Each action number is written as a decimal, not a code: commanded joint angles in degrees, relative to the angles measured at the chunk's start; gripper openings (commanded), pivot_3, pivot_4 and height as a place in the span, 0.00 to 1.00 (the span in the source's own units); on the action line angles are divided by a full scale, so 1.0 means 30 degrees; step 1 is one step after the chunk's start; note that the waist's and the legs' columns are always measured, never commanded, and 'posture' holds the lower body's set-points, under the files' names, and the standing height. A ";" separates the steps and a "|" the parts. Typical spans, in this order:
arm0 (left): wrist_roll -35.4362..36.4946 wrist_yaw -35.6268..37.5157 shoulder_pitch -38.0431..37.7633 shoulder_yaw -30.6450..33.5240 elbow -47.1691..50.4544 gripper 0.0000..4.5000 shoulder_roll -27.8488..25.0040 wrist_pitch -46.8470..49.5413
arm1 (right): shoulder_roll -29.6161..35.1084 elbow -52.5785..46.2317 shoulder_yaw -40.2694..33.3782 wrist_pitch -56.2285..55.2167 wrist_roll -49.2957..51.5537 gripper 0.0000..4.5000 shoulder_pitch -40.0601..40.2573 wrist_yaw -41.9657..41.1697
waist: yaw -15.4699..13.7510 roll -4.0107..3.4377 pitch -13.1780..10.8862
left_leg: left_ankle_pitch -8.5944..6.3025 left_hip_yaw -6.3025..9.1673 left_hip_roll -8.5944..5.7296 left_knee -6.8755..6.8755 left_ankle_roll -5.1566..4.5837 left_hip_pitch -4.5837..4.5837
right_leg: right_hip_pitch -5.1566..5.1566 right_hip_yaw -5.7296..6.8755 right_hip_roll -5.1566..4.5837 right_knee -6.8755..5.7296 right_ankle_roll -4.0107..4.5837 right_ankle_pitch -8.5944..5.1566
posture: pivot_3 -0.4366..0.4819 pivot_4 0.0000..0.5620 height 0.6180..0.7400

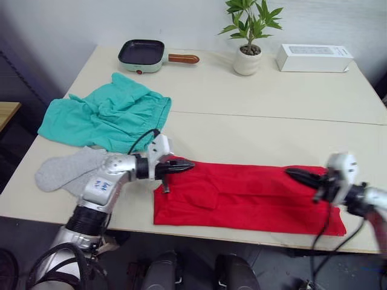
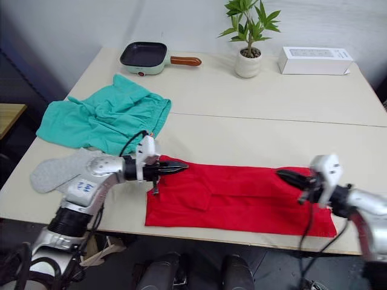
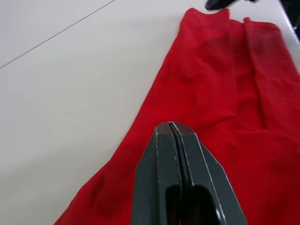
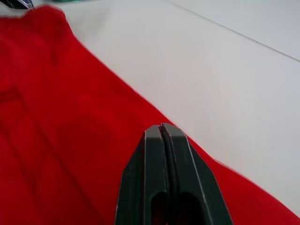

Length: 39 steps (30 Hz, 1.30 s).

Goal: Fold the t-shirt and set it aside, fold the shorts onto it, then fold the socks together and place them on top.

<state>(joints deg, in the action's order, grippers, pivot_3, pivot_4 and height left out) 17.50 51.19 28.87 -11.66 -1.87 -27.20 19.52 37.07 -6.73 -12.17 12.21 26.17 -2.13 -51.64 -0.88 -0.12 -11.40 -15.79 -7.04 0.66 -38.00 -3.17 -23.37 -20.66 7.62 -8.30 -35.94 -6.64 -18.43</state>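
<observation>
A: Nearest the camera lies the t-shirt, a long red band along the near edge of the table. Everything else I'll place from it.

B: Go on, largest first.

A: The shorts are bunched beyond its left end, well apart from the fold. The socks sit just left of that same end, under the shorts' near edge.

B: And the claws?

A: The left gripper is at the shirt's far left corner, the right gripper at its far right corner. In the wrist views each pair of fingers is pressed flat together with red cloth all round, but I can't say whether any fabric is pinched between them.

B: What might go wrong?

A: If either claw has no cloth, or only one layer, a lift would drag one corner alone and skew the fold. The shirt also lies close to the table's near edge, so a pull toward the robot could slide it off. The left arm sweeping outward could catch the socks.
</observation>
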 commanded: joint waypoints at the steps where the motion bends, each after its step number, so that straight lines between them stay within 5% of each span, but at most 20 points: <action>1: -0.0459 -0.0926 -0.1226 -0.0212 0.1943 0.00 0.0213 0.0524 | -0.1982 -0.2045 0.2414 -0.1210 -0.2364 0.01 0.0462 0.2457 | 0.0049 -0.0001 0.0000 | 0.0000 -0.0009 -0.0001 0.0001 0.0000 -0.0001 | -0.0010 -0.0012 -0.0009 -0.0001 0.0000 0.0000 | 0.48 0.27 1.00; 9: -0.3272 -0.6355 -0.2781 0.0808 0.1615 0.00 0.1157 0.1874 | -0.4143 0.0816 0.2519 -0.2425 -0.5878 0.01 0.0009 0.7305 | -0.0020 0.0013 0.0009 | -0.0052 0.0001 -0.0006 0.0008 0.0091 0.0025 | -0.0021 -0.0040 -0.0052 0.0009 0.0002 0.0001 | 0.48 0.27 1.00; 22: -0.2818 -0.6384 -0.1748 0.2952 -0.1593 0.00 0.1169 -0.1569 | -0.1921 0.9131 -0.4075 -0.4345 -0.4252 0.01 -0.0706 0.9778 | 0.0073 0.0160 0.0189 | -0.0060 0.0001 0.0017 0.0022 0.0105 0.0088 | 0.0023 -0.0042 -0.0050 0.0017 0.0006 0.0000 | 0.48 0.27 1.00; 26: -0.0179 -0.3463 -0.1181 0.4014 -0.0634 0.00 0.1539 -0.3423 | -0.2111 0.7096 -0.4504 -0.4941 -0.1582 0.01 -0.1271 0.6955 | 0.0298 0.0143 0.0177 | -0.0052 0.0000 0.0021 0.0036 0.0092 0.0047 | -0.0017 -0.0037 -0.0058 0.0020 0.0010 -0.0003 | 0.48 0.27 1.00; 30: 0.0200 -0.1095 -0.1249 0.2796 0.0713 0.00 0.1206 -0.3577 | -0.2796 0.2392 -0.2900 -0.3492 0.0280 0.01 -0.0577 0.5113 | 0.0422 0.0062 0.0153 | -0.0019 -0.0019 0.0020 0.0070 0.0029 0.0045 | -0.0020 -0.0031 -0.0053 0.0036 0.0010 -0.0003 | 0.48 0.27 1.00; 35: -0.1634 -0.1711 -0.2219 0.1225 0.0276 0.00 0.1567 -0.3731 | -0.3548 0.0529 0.0201 -0.3943 -0.2284 0.01 0.1072 0.5360 | 0.0301 0.0053 0.0160 | -0.0009 -0.0017 0.0018 0.0167 0.0035 0.0069 | -0.0014 -0.0012 -0.0028 0.0028 0.0010 -0.0003 | 0.48 0.27 1.00; 39: -0.3312 -0.3122 -0.3243 0.0920 -0.0237 0.00 0.1381 -0.4104 | -0.4226 0.1740 -0.0132 -0.4903 -0.3426 0.01 0.1571 0.6821 | 0.0302 0.0052 0.0157 | 0.0002 -0.0025 -0.0021 0.0172 0.0003 0.0049 | -0.0023 -0.0016 -0.0049 0.0037 0.0009 -0.0003 | 0.48 0.27 1.00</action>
<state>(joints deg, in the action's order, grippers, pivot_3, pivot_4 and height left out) 9.17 43.47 19.39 -9.33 -3.26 -22.62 8.54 23.80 -1.77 -9.62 -0.18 16.89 2.41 -33.11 0.03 0.03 -10.93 -15.78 -7.12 0.56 -37.50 -3.19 -23.22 -20.73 7.56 -8.47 -35.81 -6.62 -18.44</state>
